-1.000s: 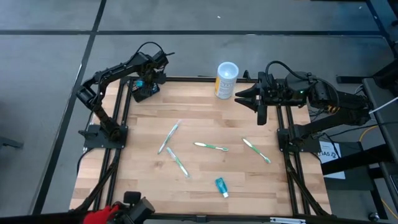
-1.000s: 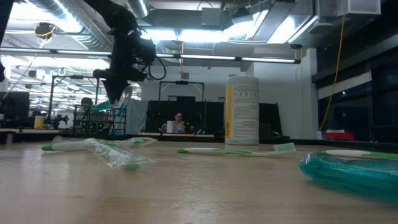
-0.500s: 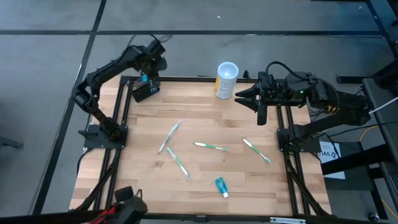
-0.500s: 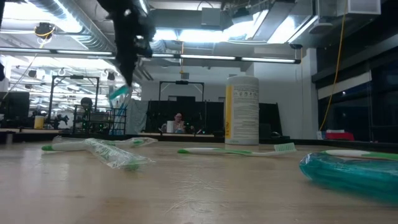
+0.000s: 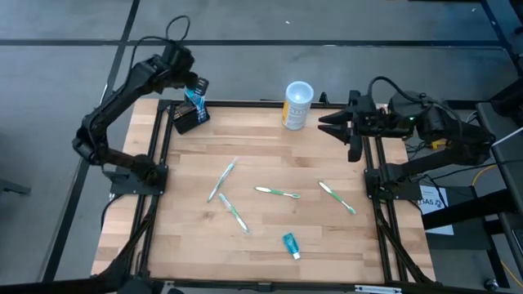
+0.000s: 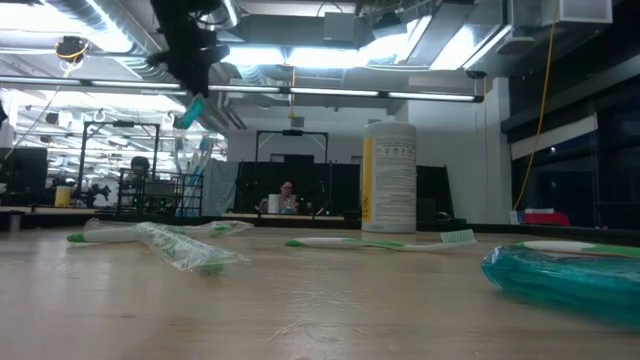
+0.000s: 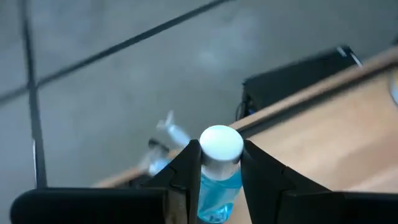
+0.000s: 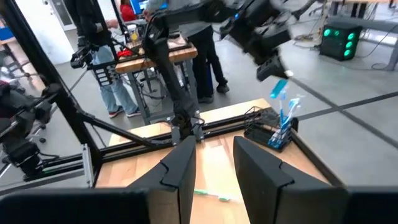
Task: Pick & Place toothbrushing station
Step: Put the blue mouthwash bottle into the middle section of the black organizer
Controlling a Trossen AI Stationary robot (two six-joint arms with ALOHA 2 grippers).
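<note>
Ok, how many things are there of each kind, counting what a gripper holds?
Toothbrushes lying flat: 4
Tube: 1
Canister: 1
Holder: 1
Bottle in left gripper: 1
Total: 8

- We see a small black slotted holder block (image 5: 186,119) holding blue-and-white toothbrushes (image 8: 283,118).
- Our left gripper (image 7: 217,163), dark-fingered, grips a translucent blue tube with a white round cap (image 7: 221,144).
- A white canister with a yellow band (image 5: 297,105) stands on the pale wooden slatted table (image 5: 327,237).
- Green-and-white toothbrushes (image 5: 276,193) lie scattered near a teal packet (image 5: 291,244).
</note>
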